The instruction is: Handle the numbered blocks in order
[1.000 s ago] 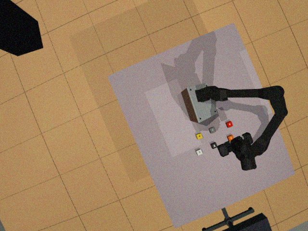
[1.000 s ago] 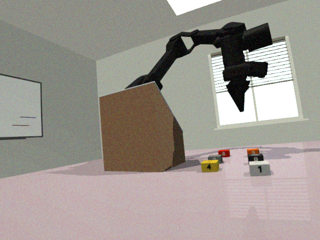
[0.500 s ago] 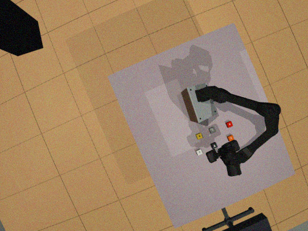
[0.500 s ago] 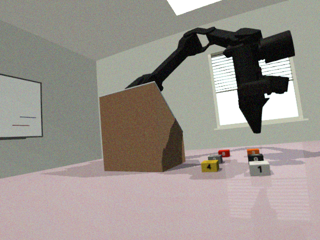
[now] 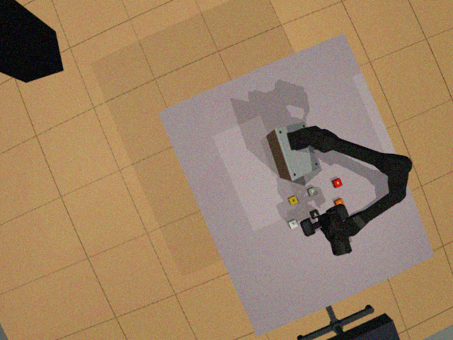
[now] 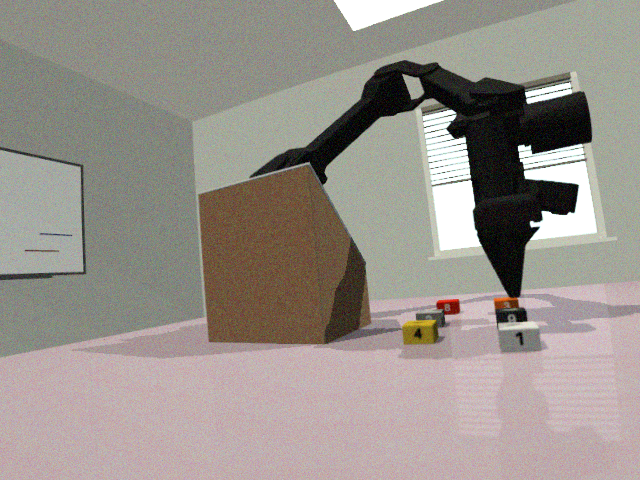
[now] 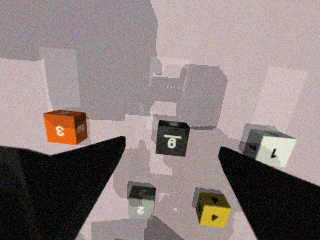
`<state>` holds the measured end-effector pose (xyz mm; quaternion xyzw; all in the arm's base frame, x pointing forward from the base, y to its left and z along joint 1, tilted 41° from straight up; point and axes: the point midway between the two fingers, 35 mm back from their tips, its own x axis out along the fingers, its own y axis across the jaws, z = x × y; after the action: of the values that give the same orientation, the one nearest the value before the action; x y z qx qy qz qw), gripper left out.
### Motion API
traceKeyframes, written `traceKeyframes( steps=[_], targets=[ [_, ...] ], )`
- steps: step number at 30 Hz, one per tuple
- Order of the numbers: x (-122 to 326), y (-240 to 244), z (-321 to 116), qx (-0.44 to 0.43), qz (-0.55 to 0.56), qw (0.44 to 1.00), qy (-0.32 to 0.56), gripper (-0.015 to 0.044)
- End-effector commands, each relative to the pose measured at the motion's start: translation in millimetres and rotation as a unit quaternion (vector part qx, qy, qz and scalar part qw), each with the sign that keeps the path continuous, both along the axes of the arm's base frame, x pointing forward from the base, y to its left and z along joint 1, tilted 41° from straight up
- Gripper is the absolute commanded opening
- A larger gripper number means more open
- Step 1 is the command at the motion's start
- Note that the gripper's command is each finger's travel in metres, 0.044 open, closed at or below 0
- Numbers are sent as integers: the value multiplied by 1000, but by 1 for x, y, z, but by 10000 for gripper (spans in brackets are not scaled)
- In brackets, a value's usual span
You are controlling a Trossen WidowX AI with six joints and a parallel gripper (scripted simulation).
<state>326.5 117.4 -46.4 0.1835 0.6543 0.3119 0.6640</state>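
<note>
My gripper [image 6: 513, 293] [image 7: 171, 146] is open and empty, fingertips a little above the blocks. In the wrist view the black block 9 [image 5: 314, 212] [image 6: 502, 315] [image 7: 172, 142] stands between and beyond the fingertips. The orange block 3 [image 5: 339, 201] [image 6: 505, 302] [image 7: 62, 127] is to the left there, the white block 1 [image 5: 293, 224] [image 6: 518, 338] [image 7: 277, 150] to the right. The grey block 2 [image 5: 311, 191] [image 6: 431, 316] [image 7: 141, 202] and yellow block 4 [image 5: 293, 200] [image 6: 419, 332] [image 7: 214, 210] are nearer the bottom. The red block 8 [image 5: 337, 183] [image 6: 447, 306] is outside the wrist view. All rest on the table.
A large brown-sided box [image 5: 279, 155] [image 6: 263, 263] with a pale top stands beside the grey and yellow blocks, under the arm's base. The arm reaches around the red and orange blocks in the top view. Its shadow falls across the table [image 5: 292, 285].
</note>
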Motion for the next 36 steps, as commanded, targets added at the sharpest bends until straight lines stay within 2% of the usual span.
traceKeyframes(
  steps=[1,16,27,36],
  targets=[
    [0,5,-4,3,-1,1000,1,400],
    [-2,20,-21,3,-1,1000,1,400],
    [-2,20,-21,3,-1,1000,1,120],
    [-2,20,-21,3,-1,1000,1,120]
  ],
)
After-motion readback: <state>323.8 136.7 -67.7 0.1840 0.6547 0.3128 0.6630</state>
